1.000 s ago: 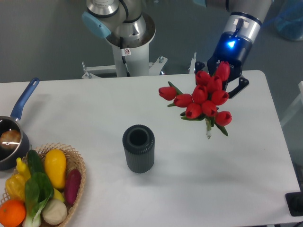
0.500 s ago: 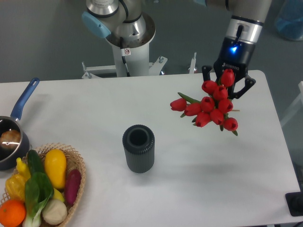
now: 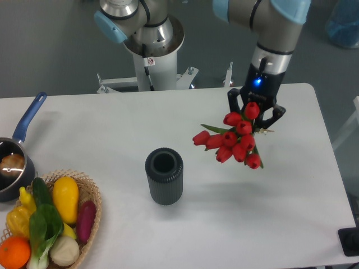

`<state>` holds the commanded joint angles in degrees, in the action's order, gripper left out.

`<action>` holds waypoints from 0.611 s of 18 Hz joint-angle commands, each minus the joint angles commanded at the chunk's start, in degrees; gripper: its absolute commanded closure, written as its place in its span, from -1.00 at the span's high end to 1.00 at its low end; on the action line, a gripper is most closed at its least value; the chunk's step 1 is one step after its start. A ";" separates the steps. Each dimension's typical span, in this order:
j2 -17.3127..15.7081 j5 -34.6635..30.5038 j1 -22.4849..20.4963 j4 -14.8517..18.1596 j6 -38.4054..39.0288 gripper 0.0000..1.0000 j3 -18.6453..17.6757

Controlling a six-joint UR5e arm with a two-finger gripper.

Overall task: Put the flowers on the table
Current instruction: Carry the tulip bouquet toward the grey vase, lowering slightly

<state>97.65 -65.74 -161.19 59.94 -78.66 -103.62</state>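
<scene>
Far left, a dark pot (image 3: 10, 168) with a blue handle sits on the table (image 3: 112, 123), food inside. Near-left corner: wicker basket (image 3: 86, 185) of vegetables and fruit, including a yellow squash (image 3: 65, 198) and an orange (image 3: 13, 252). Centre: a dark ribbed vase (image 3: 164, 176) stands upright, with nothing visible inside. Right of it, the flowers (image 3: 233, 143), red tulips, hang in the air over the table's right side, clear of the vase, buds toward the camera. The gripper (image 3: 255, 109) is clamped around the bunch from the far side.
</scene>
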 joint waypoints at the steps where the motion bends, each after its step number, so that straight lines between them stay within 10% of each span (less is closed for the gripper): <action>1: 0.09 -0.53 0.09 0.00 0.00 -0.23 -0.27; 11: 1.76 -11.52 3.87 0.09 -0.62 -0.23 -0.36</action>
<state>99.40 -77.25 -157.33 60.03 -79.28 -103.97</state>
